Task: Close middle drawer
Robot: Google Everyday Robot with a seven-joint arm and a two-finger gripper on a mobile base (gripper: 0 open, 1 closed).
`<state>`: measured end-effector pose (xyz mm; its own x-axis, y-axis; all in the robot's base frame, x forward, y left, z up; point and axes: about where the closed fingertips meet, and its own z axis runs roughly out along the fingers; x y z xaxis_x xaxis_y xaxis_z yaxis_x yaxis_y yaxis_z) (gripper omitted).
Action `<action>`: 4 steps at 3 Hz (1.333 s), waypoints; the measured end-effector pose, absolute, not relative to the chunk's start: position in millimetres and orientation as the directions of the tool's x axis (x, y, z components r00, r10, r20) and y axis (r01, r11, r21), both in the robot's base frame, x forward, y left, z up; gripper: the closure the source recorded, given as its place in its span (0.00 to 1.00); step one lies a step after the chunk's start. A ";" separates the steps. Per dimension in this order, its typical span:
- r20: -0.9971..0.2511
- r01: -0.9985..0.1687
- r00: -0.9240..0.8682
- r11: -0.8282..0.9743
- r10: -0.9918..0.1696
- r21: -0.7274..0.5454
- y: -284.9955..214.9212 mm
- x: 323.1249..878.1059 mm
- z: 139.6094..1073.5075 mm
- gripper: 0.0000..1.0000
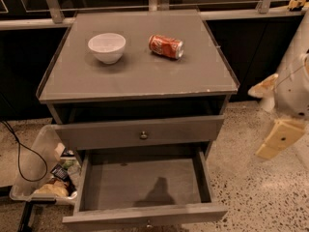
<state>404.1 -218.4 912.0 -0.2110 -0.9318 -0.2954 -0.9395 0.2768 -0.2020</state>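
Grey cabinet (pixel 140 76): takes up most of the view, all of it to picture-left of the pincer (pixel 268 121), which hangs off the cabinet's right flank over the speckled floor (pixel 251 187), near but touching nothing of it. Flat top sits higher in the view than the pincer.

Middle drawer (pixel 145 212): pulled far out, below and to picture-left of the pincer. Low front panel at the bottom edge of the view. Inside bare grey board with a dark shadow (pixel 157 195) on it. Right-hand side wall is the part nearest the pincer, well apart from it.

Taller-fronted drawer (pixel 140 129): directly above the open one, about level with the pincer, standing out a little from the carcass.

Clear plastic bin (pixel 29 163): on the floor on the far side of the cabinet from the pincer, lower than it, with mixed clutter inside.

Pincer: white arm body with cream parts at the right edge of the view. How far open cannot be told. Nothing seen in its hold.

White bowl (pixel 106 47): upright on the cabinet top, up and far to picture-left of the pincer.

Red drink can (pixel 165 46): lying on its side on the top, between the bowl and the pincer's side, apart from the bowl.

Black cable (pixel 18 146): loops over the floor by the bin, the thing farthest from the pincer.

Round metal knobs: one (pixel 143 135) on the tall front, one (pixel 148 224) at the middle drawer's front, partly cut off by the view's edge
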 end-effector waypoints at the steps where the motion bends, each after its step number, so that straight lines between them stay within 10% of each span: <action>1: -0.342 -0.949 -0.204 0.271 -0.917 -0.163 -214.0 391.7 865.8 0.42; 4: -0.382 -0.940 -0.267 0.327 -0.885 -0.100 -200.6 389.8 816.4 1.00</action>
